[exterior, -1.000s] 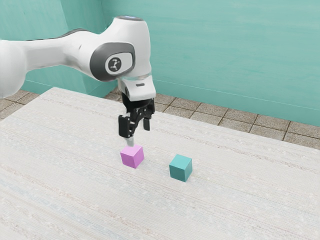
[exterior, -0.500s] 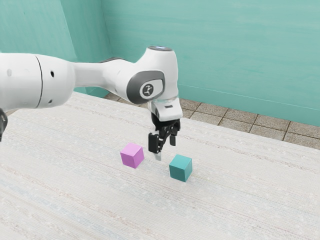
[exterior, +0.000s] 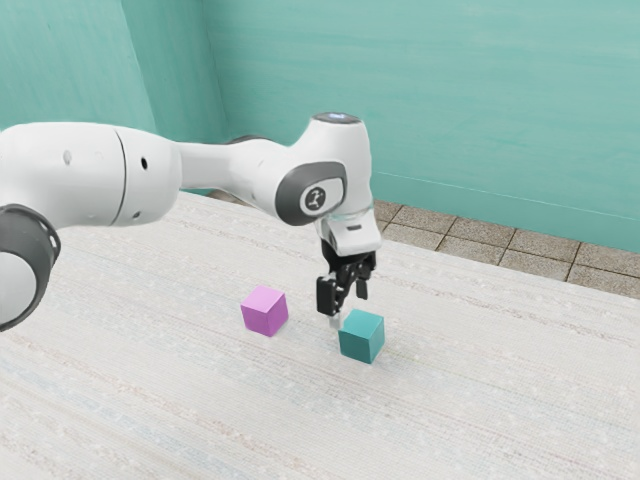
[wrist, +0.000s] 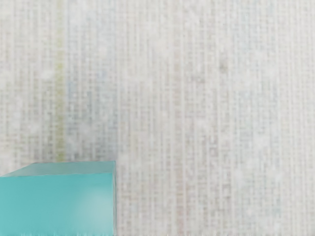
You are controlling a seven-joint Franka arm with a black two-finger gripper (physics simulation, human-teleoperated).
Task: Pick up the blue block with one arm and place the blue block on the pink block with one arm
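Observation:
The blue block (exterior: 361, 335), teal in colour, rests on the pale table (exterior: 150, 380) in the exterior view. A pink block (exterior: 264, 310) sits a short way toward that view's left of it, apart from it. My gripper (exterior: 339, 306) hangs open just above the blue block's upper left edge, holding nothing. In the wrist view the blue block (wrist: 56, 199) lies close under my hand, off to one side of the woven table surface (wrist: 206, 108).
A strip of tiled floor (exterior: 500, 245) runs behind the table's far edge, below the teal wall (exterior: 480, 90). My white arm (exterior: 150, 180) stretches over the table from the exterior view's left.
My arm has swung from above the pink block toward the exterior view's right and lowered, so the gripper now hangs at the blue block. Neither block has moved.

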